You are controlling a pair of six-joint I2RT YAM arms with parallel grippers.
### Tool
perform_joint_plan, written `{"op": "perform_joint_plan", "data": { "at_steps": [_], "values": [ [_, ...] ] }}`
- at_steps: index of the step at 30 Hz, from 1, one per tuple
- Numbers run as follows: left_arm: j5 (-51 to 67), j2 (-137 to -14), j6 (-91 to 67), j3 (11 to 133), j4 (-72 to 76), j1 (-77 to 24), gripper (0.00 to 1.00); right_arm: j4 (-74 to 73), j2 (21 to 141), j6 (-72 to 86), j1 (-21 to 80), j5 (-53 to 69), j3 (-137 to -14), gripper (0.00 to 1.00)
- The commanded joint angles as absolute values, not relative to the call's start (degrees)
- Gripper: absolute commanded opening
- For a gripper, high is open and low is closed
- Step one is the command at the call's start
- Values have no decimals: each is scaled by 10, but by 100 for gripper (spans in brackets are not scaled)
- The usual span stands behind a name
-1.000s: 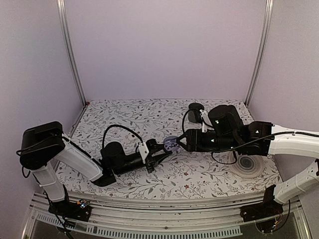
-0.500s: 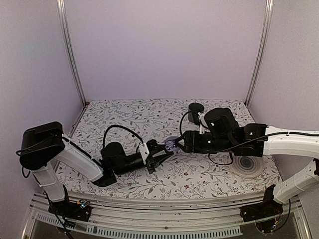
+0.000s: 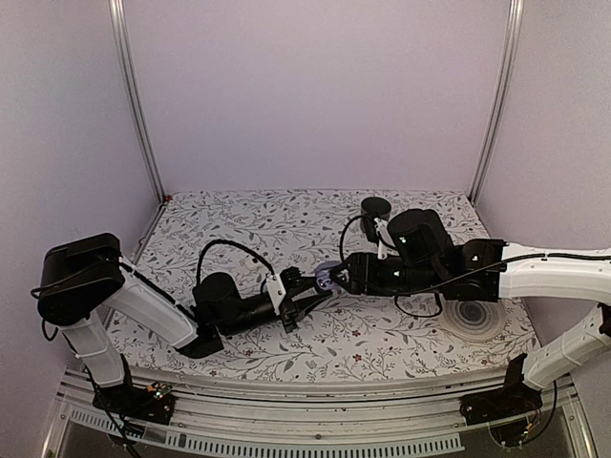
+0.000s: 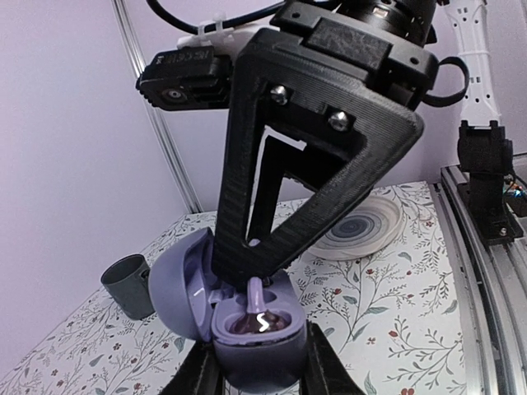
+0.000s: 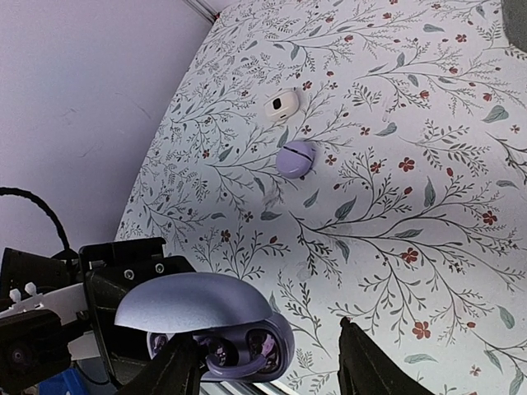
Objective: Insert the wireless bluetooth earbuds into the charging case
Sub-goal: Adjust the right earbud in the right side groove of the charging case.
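My left gripper [image 4: 257, 366] is shut on the charging case [image 4: 255, 329], a lilac-grey pebble held well above the table with its lid swung open to the left. An earbud [image 4: 257, 298] of the same colour sits in the case with its stem pointing up. My right gripper [image 5: 268, 366] is open and hovers right over the case [image 5: 216, 329]; one black finger [image 4: 313, 164] hangs above the earbud. In the top view the two grippers meet at the case [image 3: 327, 278] in mid table. A second small lilac rounded piece [image 5: 295, 158] lies on the cloth farther off.
A white round piece with a dark centre [image 5: 280, 104] lies beyond the lilac piece. A dark mug [image 3: 374, 206] stands at the back of the floral cloth. A ringed plate [image 3: 475, 315] lies to the right, under the right arm.
The right arm has slid left and lower, bringing its gripper closer over the open case. The left arm and the case have stayed still.
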State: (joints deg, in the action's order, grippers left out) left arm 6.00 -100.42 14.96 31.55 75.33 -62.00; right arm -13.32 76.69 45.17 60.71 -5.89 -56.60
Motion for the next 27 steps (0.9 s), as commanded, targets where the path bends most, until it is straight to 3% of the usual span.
{"op": "perform_joint_plan", "data": {
  "at_steps": [1, 27],
  "values": [
    [66, -1001, 151, 313, 795, -629, 0, -141, 761, 458, 599, -69, -546, 58],
    [67, -1006, 107, 298, 854, -626, 0, -146, 773, 425, 597, -31, -569, 57]
  ]
}}
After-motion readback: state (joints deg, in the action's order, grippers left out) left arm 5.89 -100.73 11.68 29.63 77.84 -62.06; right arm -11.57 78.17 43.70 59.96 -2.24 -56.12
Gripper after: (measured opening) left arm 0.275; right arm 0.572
